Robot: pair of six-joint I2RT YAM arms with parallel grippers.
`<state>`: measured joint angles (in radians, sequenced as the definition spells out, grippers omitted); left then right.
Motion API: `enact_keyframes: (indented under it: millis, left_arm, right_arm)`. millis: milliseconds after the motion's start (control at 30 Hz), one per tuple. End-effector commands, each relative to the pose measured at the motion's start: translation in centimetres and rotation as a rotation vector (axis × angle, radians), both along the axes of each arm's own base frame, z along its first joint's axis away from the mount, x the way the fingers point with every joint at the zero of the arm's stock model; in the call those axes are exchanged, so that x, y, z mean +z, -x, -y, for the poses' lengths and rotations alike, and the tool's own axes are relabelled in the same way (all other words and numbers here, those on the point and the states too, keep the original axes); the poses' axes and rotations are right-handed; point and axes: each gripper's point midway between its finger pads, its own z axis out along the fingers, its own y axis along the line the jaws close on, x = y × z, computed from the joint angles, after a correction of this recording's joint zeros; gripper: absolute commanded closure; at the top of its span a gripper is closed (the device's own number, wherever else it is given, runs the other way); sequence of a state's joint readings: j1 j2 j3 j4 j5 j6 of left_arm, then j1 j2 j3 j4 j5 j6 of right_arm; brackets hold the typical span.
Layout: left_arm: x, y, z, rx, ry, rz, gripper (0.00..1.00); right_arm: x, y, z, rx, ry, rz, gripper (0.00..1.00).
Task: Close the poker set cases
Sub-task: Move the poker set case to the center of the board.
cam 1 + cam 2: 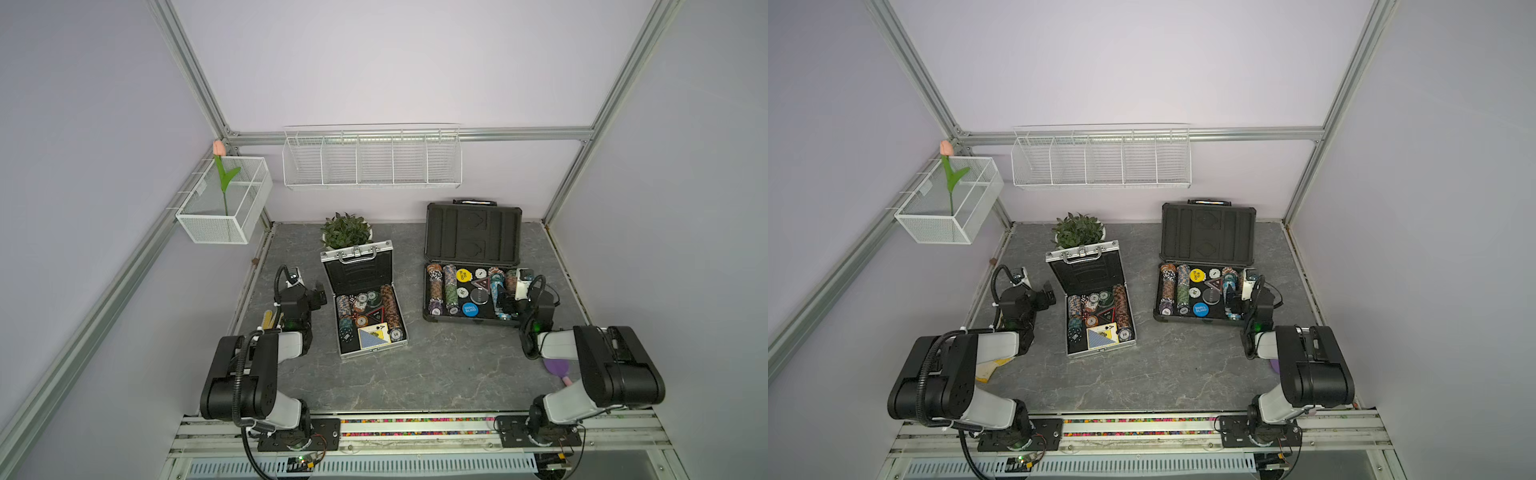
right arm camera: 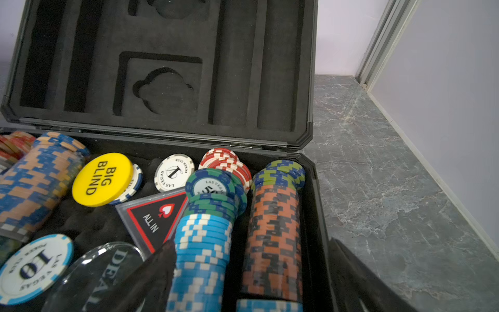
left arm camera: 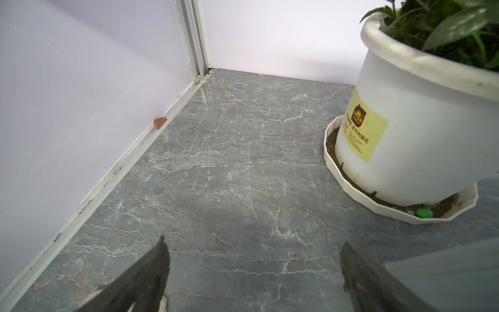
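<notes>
Both poker set cases stand open on the grey table. The small silver case [image 1: 358, 272] sits centre-left, its lid upright with the chrome handle on top, and chips and cards fill its base. Farther right is the larger dark-grey case [image 1: 473, 232], lid raised, with rows of chips in its base. My left gripper [image 1: 319, 296] hangs open left of the silver case, over bare table [image 3: 253, 244]. The right gripper [image 1: 505, 302] is open over the right end of the larger case's base. In the right wrist view its fingers [image 2: 162, 259] straddle the blue and orange chip rows.
A potted plant [image 1: 346, 230] in a white pot [image 3: 405, 121] stands just behind the silver case. White wire baskets [image 1: 372, 162] hang on the back wall, and one with a tulip [image 1: 224, 199] is on the left. A purple object [image 1: 557, 368] lies under the right arm.
</notes>
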<state>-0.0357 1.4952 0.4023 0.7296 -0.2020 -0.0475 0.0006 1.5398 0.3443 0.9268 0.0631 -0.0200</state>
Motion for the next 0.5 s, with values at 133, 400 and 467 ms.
enact_keyframes:
  millis: [133,400,467]
  left_arm:
    - [1.3,-1.0,0.1,-0.002,-0.009,0.043,0.0]
    - [1.4,-1.0,0.1,-0.001,-0.008,0.044,0.0]
    - [1.3,-1.0,0.1,-0.001,-0.008,0.043,0.0]
  right_arm:
    - [0.8,-0.5,0.2,-0.002,0.017,0.033,0.12]
    - [0.9,-0.3,-0.5,0.037,0.028,0.049,0.12]
    - [1.0,-0.1,-0.8,0.056,0.029,0.061,0.12]
